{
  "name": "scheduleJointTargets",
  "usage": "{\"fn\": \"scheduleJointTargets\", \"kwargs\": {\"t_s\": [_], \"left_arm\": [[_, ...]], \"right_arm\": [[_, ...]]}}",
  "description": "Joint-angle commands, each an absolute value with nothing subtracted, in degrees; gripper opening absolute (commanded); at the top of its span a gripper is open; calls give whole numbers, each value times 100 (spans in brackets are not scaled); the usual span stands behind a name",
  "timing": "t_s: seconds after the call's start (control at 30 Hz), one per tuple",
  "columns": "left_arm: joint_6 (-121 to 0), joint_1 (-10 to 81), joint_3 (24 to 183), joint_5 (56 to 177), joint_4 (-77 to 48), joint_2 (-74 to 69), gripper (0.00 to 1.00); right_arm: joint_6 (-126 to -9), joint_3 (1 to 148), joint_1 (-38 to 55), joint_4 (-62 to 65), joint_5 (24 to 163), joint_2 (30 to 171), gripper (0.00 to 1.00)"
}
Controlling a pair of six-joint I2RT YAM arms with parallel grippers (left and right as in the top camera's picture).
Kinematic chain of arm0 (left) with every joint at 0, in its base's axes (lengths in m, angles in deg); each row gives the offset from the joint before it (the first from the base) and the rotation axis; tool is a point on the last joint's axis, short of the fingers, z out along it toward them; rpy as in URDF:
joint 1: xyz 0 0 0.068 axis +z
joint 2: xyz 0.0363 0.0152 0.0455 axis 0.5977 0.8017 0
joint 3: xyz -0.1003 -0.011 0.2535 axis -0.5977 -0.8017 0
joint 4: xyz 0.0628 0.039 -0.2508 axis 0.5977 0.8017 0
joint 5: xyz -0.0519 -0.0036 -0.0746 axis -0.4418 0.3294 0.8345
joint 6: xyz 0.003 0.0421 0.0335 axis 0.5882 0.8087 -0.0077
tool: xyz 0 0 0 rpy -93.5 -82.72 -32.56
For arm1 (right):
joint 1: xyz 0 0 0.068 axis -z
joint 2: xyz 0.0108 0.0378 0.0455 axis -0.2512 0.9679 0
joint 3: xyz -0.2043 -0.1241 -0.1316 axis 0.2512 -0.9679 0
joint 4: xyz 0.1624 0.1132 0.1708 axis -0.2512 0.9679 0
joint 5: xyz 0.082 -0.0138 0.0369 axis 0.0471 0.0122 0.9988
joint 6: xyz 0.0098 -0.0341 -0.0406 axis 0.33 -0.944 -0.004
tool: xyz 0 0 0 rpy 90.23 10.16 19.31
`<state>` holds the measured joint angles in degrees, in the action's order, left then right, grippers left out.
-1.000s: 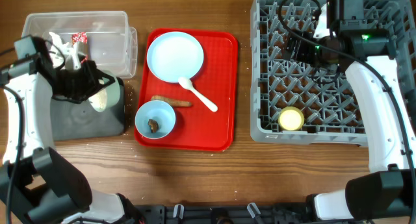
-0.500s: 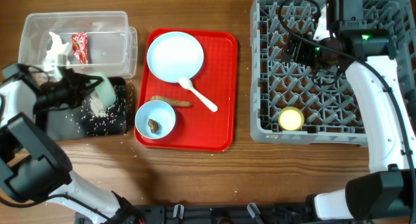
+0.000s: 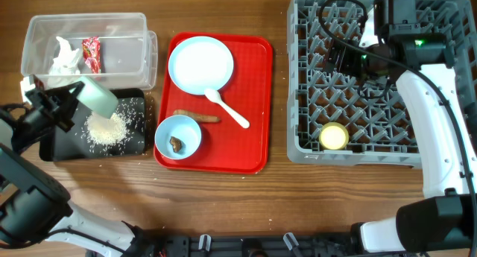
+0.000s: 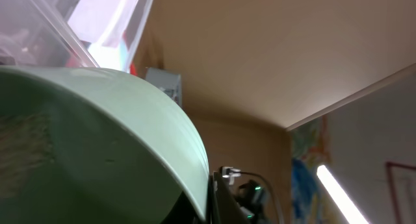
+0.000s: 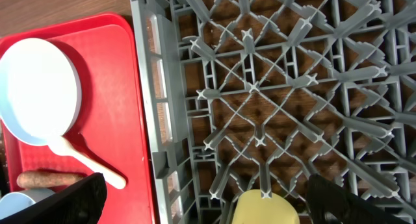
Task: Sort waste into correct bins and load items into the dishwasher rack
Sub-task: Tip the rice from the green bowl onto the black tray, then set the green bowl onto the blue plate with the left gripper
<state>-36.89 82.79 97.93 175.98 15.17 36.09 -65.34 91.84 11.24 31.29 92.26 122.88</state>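
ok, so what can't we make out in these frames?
1. Left claw grip: the mint bowl covers its fingertips overhead and fills the lower left of the left wrist view.
2. Black tray: its left end sits under the left arm overhead.
3. Brown lump: too small overhead to identify.
4. Yellow cup: cut by the bottom edge in the right wrist view.

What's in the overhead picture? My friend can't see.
The left gripper holds a mint bowl tilted over the black tray, where rice lies heaped. A red tray holds a plate, spoon and blue bowl; a yellow cup sits in the rack.
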Motion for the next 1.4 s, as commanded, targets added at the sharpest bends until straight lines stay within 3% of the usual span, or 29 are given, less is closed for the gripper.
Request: {"fn": "scheduleJointTargets", "kwargs": {"t_s": [0.0, 0.27, 0.4, 0.5, 0.6, 0.8, 0.97, 1.1, 1.17, 1.27, 1.37], "left_arm": [[-3711, 8360, 9755, 17954, 1836, 3642, 4], [-4115, 8360, 9758, 17952, 2042, 3642, 4], [-4124, 8358, 9758, 17834, 1152, 3642, 4], [-3925, 8207, 9758, 17956, 2175, 3583, 4], [-3639, 8084, 9758, 17954, 2164, 3522, 4], [-3016, 7107, 9865, 17572, 2026, 3310, 4], [-3178, 5289, 10643, 15574, 1803, 2785, 4], [-4413, 3468, 10765, 12488, 890, 2591, 4], [-4465, 2273, 10735, 10276, 317, 2689, 4], [-4459, 1241, 10571, 7419, -905, 3056, 4], [-4354, 1071, 10544, 7157, -1650, 3609, 4]], "right_arm": [[-6613, 9251, 1119, 3142, 9107, 12235, 100], [-6610, 9251, 1119, 3197, 9110, 12235, 100], [-6610, 9251, 1119, 3203, 9110, 12235, 100], [-6608, 9251, 1119, 3203, 9110, 12235, 100], [-6610, 9251, 1119, 3197, 9110, 12235, 100], [-6610, 9251, 1119, 3120, 9107, 12235, 100], [-6610, 9251, 1119, 3077, 9110, 12235, 100], [-6606, 9251, 1119, 3079, 9112, 12235, 100], [-6606, 9251, 1119, 3079, 9114, 12235, 100], [-6604, 9251, 1119, 3103, 9132, 12235, 100], [-6608, 9251, 1119, 3107, 9132, 12235, 100]]}}
